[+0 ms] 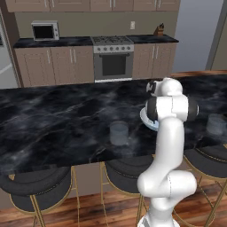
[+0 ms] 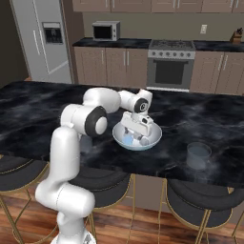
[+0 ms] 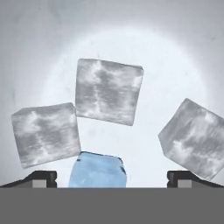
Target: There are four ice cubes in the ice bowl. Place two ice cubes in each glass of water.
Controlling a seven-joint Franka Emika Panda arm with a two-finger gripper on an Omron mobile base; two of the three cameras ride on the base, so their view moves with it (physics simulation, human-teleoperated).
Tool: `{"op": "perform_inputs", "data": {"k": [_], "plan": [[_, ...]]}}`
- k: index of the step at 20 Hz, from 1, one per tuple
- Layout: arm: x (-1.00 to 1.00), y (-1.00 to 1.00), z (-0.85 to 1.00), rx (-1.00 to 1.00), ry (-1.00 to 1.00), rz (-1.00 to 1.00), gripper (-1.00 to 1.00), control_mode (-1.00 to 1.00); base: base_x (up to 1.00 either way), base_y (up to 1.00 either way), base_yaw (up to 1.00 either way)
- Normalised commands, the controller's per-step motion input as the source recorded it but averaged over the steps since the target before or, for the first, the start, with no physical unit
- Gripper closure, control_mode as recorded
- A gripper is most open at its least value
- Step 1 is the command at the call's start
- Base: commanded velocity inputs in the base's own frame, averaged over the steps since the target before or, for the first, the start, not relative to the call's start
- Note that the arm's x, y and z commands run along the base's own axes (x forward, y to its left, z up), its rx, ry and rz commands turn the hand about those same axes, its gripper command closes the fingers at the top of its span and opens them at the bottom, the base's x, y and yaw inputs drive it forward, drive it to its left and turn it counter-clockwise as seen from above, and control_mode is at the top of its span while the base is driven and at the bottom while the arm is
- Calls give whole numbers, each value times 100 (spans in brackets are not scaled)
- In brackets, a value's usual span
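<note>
Reaching down into the ice bowl [image 2: 155,137], the gripper [image 3: 111,179] has its two fingertips [image 3: 41,178] spread wide, with a bluish ice cube [image 3: 97,170] lying between them but nearer the left one, not yet pinched. Three more pale cubes sit on the bowl floor: one [image 3: 45,133] just beside the left tip, one [image 3: 108,91] just beyond the blue cube, and one [image 3: 191,139] tilted by the right tip.

Off-centre closing looks like the main risk: the left finger would reach the blue cube first and could shove it sideways or spin it out. The cubes beside each tip could also be caught or nudged as the jaws shut, jamming the grasp. A slippery cube held weakly might drop on the counter [image 2: 28,109] on the way to either glass [image 2: 198,155], the other [image 1: 119,133] being well apart from the bowl.
</note>
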Motion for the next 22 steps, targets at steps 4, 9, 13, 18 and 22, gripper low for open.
{"op": "perform_inputs", "data": {"k": [4,9,13,18,22], "plan": [[0,0,-15,3,0,0,-100,-100,0,0,0],[-7,15,-4,7,0,0,-100,-100,0,0,0],[-6,8,0,1,0,0,-100,-100,0,0,0],[-6,3,-14,0,2,0,-100,-100,0,0,0],[2,7,-26,0,3,0,-100,-100,0,0,0]]}}
